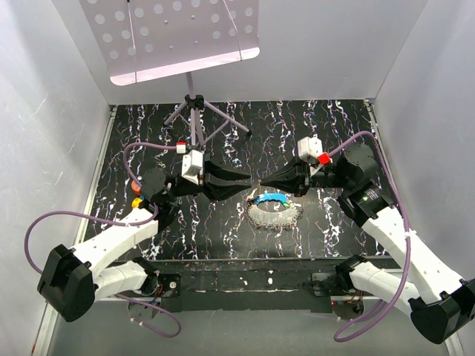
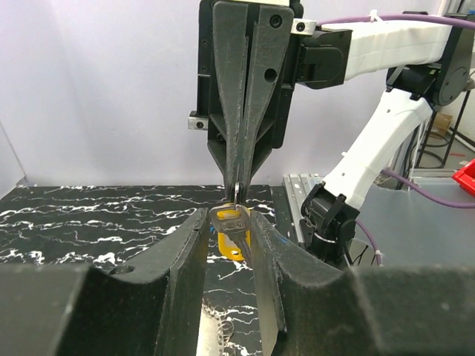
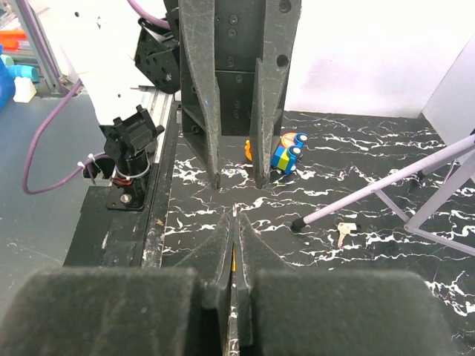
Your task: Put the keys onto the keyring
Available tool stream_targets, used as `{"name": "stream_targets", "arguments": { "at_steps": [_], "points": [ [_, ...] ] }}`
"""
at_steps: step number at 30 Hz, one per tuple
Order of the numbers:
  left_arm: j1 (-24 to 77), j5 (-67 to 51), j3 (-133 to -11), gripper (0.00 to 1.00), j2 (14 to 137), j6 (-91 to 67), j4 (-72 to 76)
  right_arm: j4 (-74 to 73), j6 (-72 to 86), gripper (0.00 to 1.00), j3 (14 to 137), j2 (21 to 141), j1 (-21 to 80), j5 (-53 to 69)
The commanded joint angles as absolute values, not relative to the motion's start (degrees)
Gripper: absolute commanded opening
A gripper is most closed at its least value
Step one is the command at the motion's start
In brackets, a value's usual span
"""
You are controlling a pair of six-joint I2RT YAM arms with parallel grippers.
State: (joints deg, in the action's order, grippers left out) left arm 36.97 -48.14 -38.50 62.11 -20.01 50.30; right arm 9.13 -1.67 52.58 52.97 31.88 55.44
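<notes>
From above, both arms are stretched inward, and the left gripper point(image 1: 249, 180) and right gripper point(image 1: 262, 185) meet tip to tip over the middle of the tabletop point(image 1: 334, 133). Just on the near side of them a blue curved handle lies along the far rim of a glittery ring-shaped thing point(image 1: 274, 220). A music stand point(image 1: 194, 111) rises at the far edge. Over to the left wrist: the yellow key hangs between its own two fingers point(image 2: 185, 259), up off the tabletop. The right gripper points in from the top of the view, jaws pressed together, with a thin wire keyring point(image 2: 236, 194) pinched at their tips, right at the top of the key head. Right wrist now: its fingers meet with only a slit between them and a sliver of yellow showing in it. The left gripper's fingers stand a little apart straight ahead. A small blue, yellow and orange toy point(image 3: 288, 153) sits beyond them, toward the tabletop's left edge.
</notes>
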Motion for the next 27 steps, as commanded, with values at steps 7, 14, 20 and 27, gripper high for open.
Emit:
{"name": "stream_targets", "arguments": {
  "at_steps": [7, 14, 20, 27],
  "points": [
    [36.83, -49.48, -40.08, 0.27, 65.21, -24.17, 56.07, 13.71, -0.44, 0.01, 51.86, 53.09, 31.64, 55.81],
    [36.83, -49.66, -40.52, 0.23, 66.01, -25.31, 57.30, 14.15, 1.06, 0.01, 51.86, 53.52, 31.64, 56.07],
    [36.91, -50.80, -40.96, 0.20, 66.97, -26.46, 58.62, 14.50, 1.23, 0.01, 52.03, 53.61, 31.64, 55.55],
    [37.00, -51.50, -41.48, 0.18, 67.59, -26.46, 58.18, 15.03, 1.76, 0.01, 52.03, 53.79, 31.64, 55.46]
  ]
}}
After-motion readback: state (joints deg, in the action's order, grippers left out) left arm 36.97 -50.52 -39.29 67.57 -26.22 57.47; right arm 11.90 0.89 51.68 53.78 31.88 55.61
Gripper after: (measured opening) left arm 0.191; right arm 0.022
